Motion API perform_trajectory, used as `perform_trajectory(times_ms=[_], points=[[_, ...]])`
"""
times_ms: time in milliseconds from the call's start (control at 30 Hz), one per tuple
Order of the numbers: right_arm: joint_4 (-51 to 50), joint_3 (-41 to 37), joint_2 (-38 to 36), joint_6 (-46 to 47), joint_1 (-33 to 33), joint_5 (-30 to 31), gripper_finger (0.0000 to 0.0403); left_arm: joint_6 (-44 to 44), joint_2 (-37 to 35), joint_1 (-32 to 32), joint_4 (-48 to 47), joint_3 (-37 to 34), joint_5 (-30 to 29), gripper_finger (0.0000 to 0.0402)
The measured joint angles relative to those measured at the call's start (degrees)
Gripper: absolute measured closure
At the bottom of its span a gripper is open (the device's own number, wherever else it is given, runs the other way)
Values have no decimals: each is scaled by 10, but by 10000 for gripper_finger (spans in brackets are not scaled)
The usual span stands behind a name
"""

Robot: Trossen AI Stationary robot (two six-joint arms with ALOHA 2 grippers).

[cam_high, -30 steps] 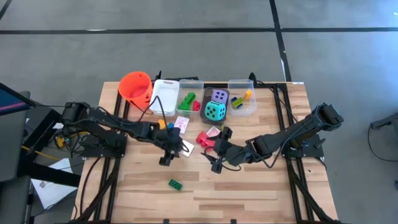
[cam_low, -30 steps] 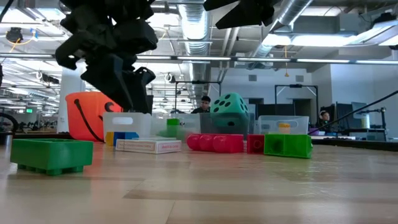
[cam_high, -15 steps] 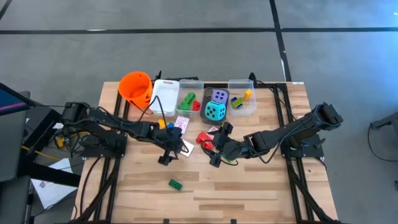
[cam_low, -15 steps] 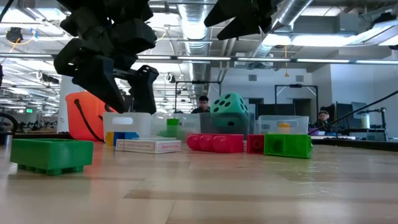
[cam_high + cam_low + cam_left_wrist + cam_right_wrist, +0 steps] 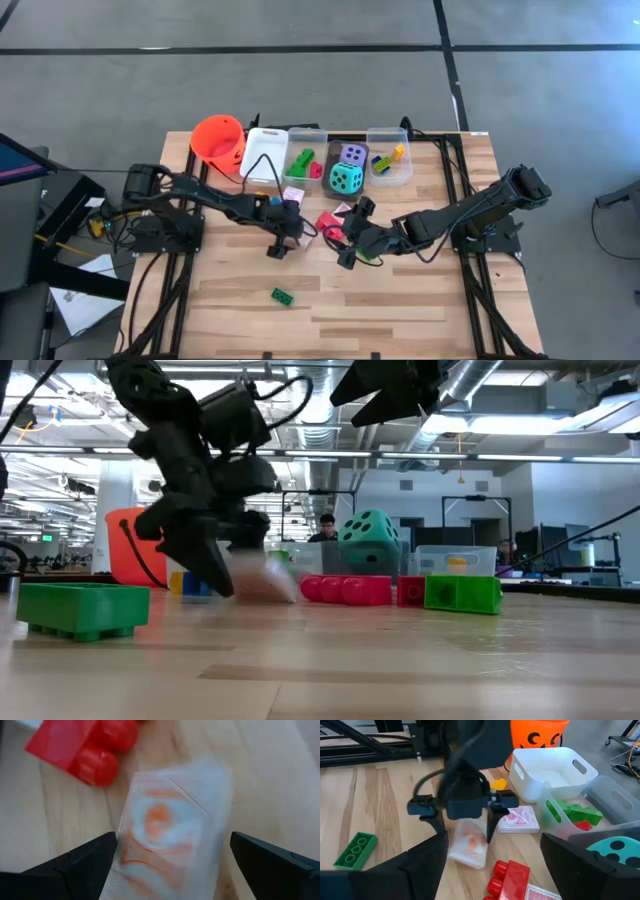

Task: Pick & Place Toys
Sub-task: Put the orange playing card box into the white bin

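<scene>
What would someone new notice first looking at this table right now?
Probably the left gripper at mid-table, fingers spread wide over a small clear packet with orange inside, lying on the wood beside a red brick. Next, the big teal die in a dark grey bin along the far edge, near the orange bucket. A lone green brick lies apart toward the near edge.
</scene>
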Motion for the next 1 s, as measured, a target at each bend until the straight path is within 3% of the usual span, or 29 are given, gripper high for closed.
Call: perform_trajectory(times_ms=[333,567,800,1000], points=[[-5,0,0,0,0,0,92,-8,12,0,12,-2,9,16],[-5,0,0,0,0,0,92,-9,13,-1,41,-2,12,42],[-5,0,0,0,0,0,92,-49,13,-2,61,-2,9,112],[-5,0,0,1,0,0,92,-89,13,-2,67,-2,7,206]])
